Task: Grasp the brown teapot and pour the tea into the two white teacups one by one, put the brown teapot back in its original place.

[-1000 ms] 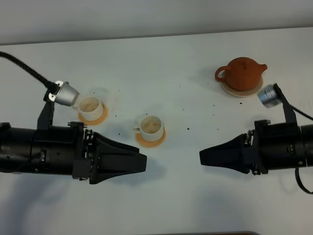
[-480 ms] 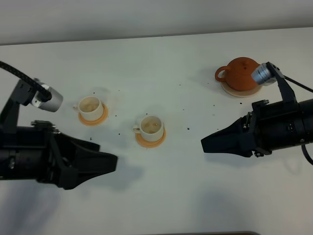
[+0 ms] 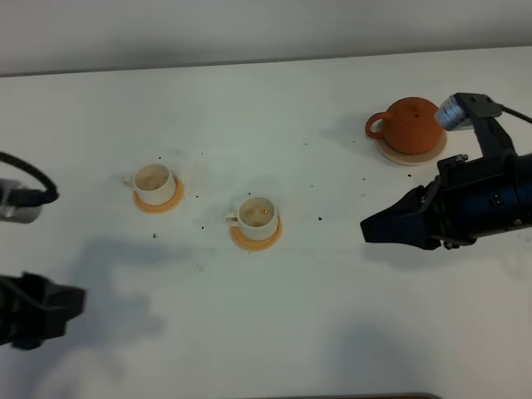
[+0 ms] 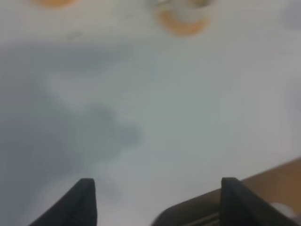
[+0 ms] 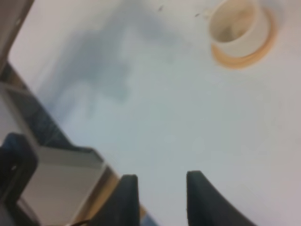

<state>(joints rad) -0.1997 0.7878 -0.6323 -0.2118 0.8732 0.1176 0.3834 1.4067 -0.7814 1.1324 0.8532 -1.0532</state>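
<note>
The brown teapot [image 3: 413, 123] sits on its pale beige disc [image 3: 409, 155] at the back right, with nothing gripping it. Two white teacups, one at the left [image 3: 155, 179] and one nearer the middle [image 3: 256, 213], stand on orange coasters and show liquid inside. My right gripper [image 3: 370, 230] hovers in front of the teapot and points left. In its wrist view the right gripper [image 5: 160, 197] has its fingers apart and empty, with one teacup [image 5: 236, 21] ahead. My left gripper [image 3: 80, 301] is drawn back to the left edge. In its wrist view the left gripper [image 4: 157, 202] is about half open and empty.
Small dark specks [image 3: 320, 219] are scattered on the white table [image 3: 291, 316]. The table's front edge [image 4: 277, 176] shows in the left wrist view. A table edge with dark equipment [image 5: 28, 160] beyond it shows in the right wrist view.
The left arm has pulled back far to the left and now sits mostly out of view. The right arm has drawn back a little to the right. Teapot and cups have not moved.
</note>
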